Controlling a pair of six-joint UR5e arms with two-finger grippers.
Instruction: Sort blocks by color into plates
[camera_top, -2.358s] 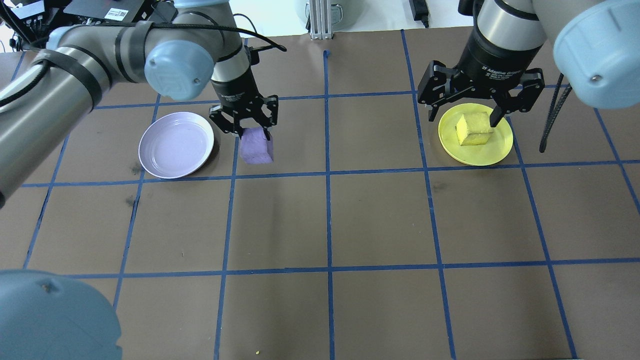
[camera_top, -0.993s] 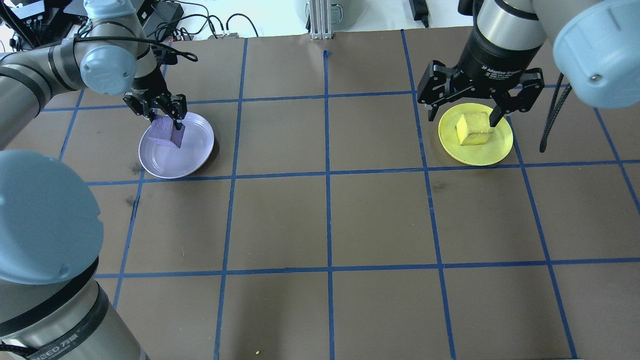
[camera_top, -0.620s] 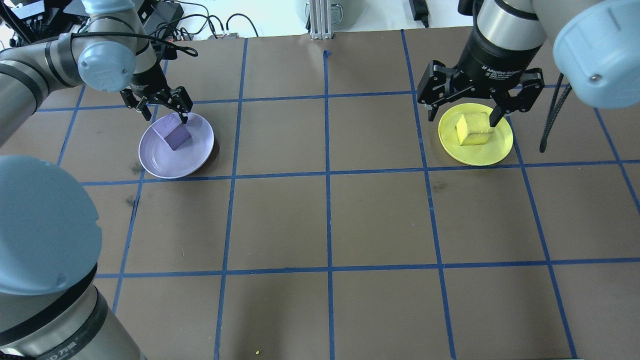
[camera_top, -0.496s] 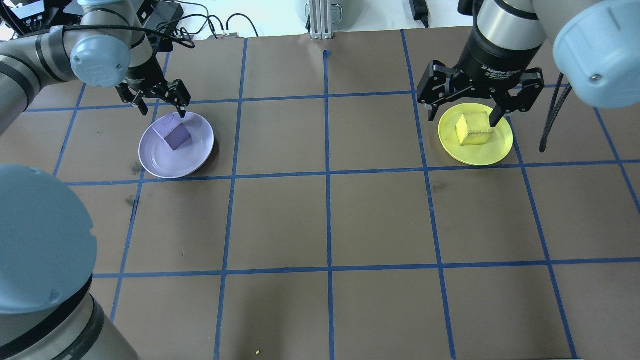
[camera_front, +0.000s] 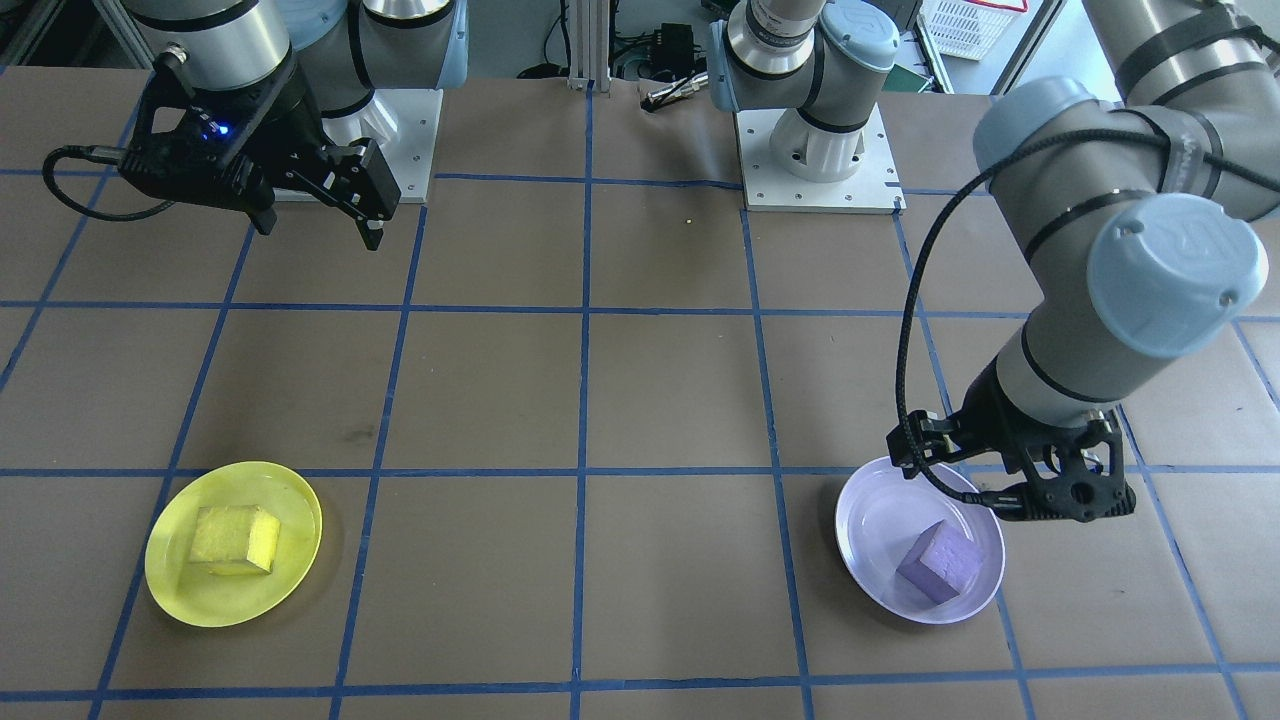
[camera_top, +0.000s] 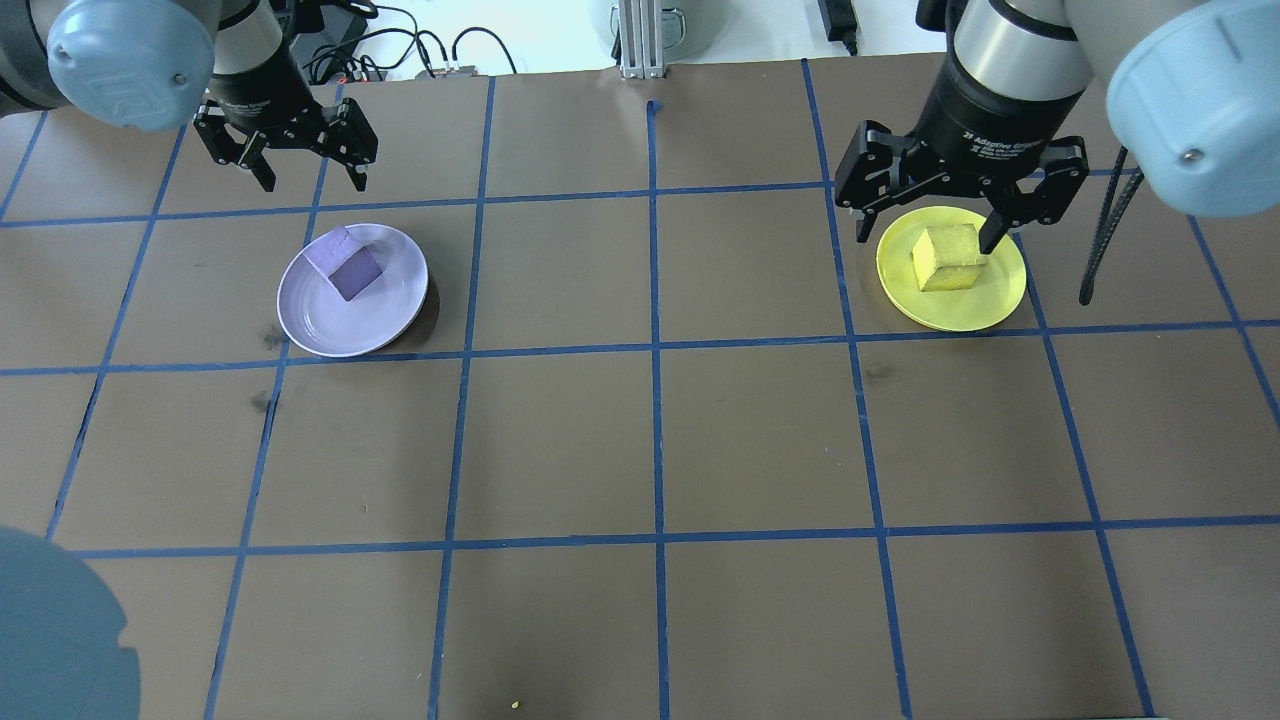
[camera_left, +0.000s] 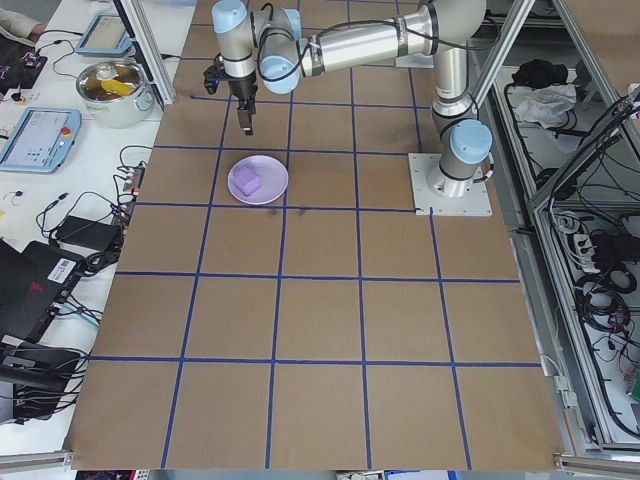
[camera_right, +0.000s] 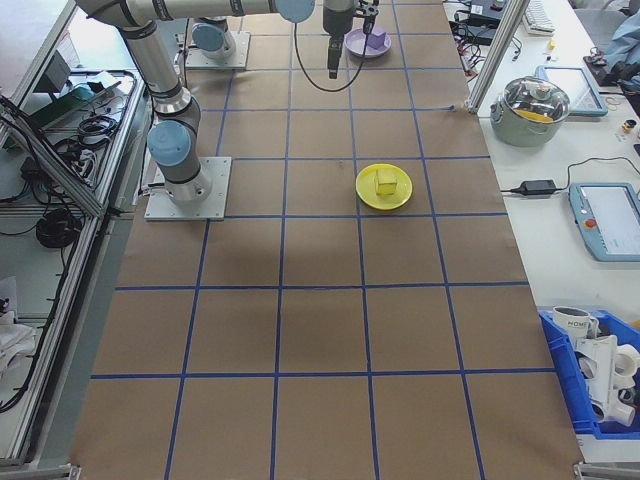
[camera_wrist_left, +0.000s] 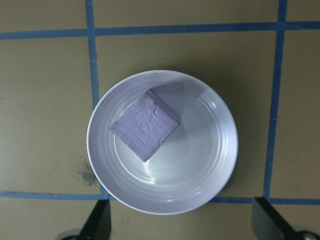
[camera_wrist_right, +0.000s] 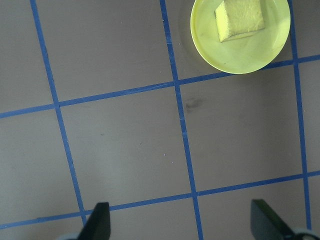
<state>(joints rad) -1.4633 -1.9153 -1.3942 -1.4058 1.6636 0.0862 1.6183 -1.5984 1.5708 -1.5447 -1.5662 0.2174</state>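
Purple block (camera_top: 345, 267) sits in lavender plate (camera_top: 330, 325), yellow block (camera_top: 946, 258) in yellow plate (camera_top: 960, 312). Left gripper (camera_top: 305, 182) above, fingers spread and empty; right gripper (camera_top: 928, 235) likewise wide open. Best to lift both straight up, clear of rims. Left wrist view alone shows purple block off-centre, towards the rim; front view shows left fingers.

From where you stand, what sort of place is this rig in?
Most likely a robotics lab or test cell. The table is covered in brown paper with a blue tape grid, teach pendants lie on side benches, and an aluminium frame with loose cabling borders the cell.
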